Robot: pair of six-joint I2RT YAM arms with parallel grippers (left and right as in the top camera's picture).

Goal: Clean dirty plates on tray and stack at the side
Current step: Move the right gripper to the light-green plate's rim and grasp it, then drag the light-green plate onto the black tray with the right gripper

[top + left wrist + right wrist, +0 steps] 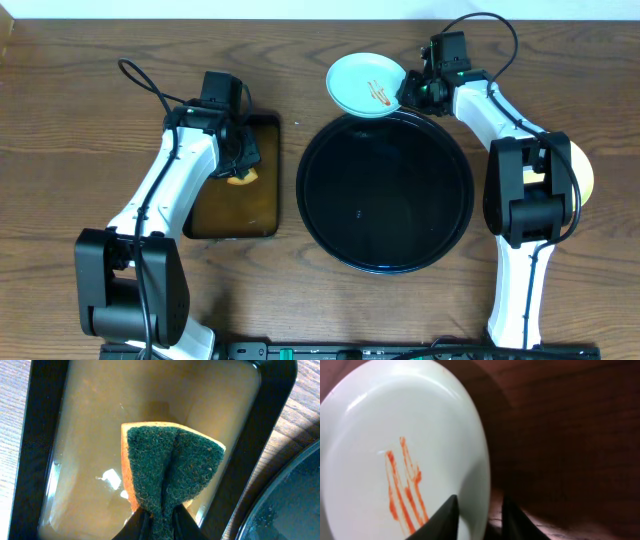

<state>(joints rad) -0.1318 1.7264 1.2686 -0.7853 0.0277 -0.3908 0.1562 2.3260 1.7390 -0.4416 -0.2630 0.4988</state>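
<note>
A pale blue-white plate (362, 85) with orange-brown sauce streaks (405, 485) sits tilted at the far rim of the round black tray (385, 195). My right gripper (408, 92) straddles that plate's right rim. In the right wrist view the gripper (480, 505) has one finger on the plate's (395, 435) upper face and the other just outside the rim, a thin gap showing. A cream-yellow plate (583, 170) lies partly hidden under the right arm. My left gripper (161, 512) is shut on a green-and-orange sponge (170, 460) over brownish liquid.
The rectangular black tray (262, 200) of brownish liquid lies left of the round tray, the left arm above it. Its right wall (250, 460) runs close to the round tray's rim (280, 495). Bare wood table surrounds both.
</note>
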